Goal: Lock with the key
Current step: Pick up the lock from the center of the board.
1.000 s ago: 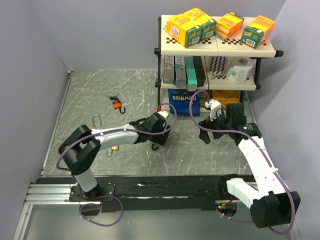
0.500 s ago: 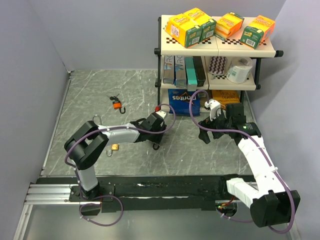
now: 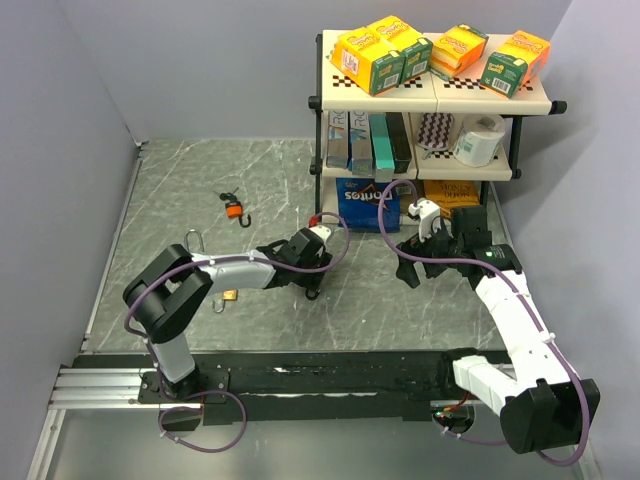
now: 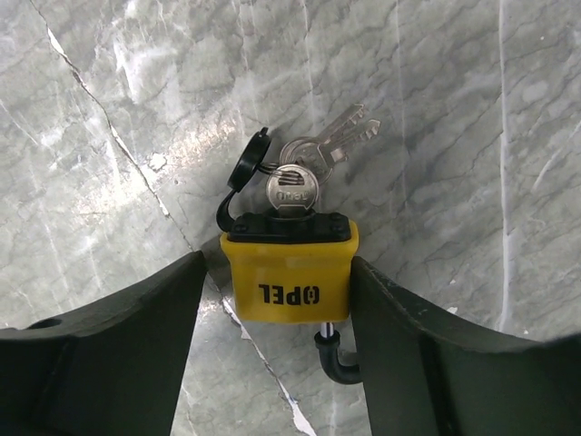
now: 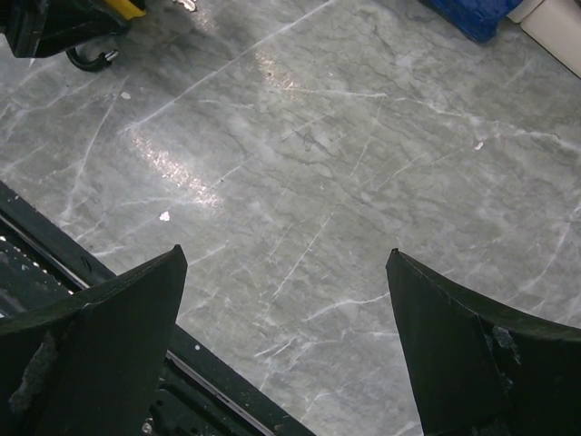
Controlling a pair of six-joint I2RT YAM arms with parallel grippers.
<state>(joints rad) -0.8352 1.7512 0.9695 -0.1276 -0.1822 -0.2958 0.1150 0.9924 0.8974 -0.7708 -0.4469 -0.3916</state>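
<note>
Padlock (image 4: 289, 272) lay on the table (image 3: 200, 190) between the left gripper's (image 4: 279, 263) jaws — grip unclear — the gripper having edged left since earlier. Label read "OPEL", key (image 4: 292, 188) inserted; right gripper (image 5: 283, 257) gaped open.

The left claw (image 4: 277, 268) is straddling a yellow plastic-cased padlock (image 4: 289, 283) lying on the grey marbled desk (image 4: 472, 182), its dark fingers (image 4: 118, 345) closely flanking both sides. A silver key (image 4: 292, 188) is sitting in the padlock's black top, with a spare silver key (image 4: 343, 136) and a round black dust cap (image 4: 250, 159) lying beside it
</note>
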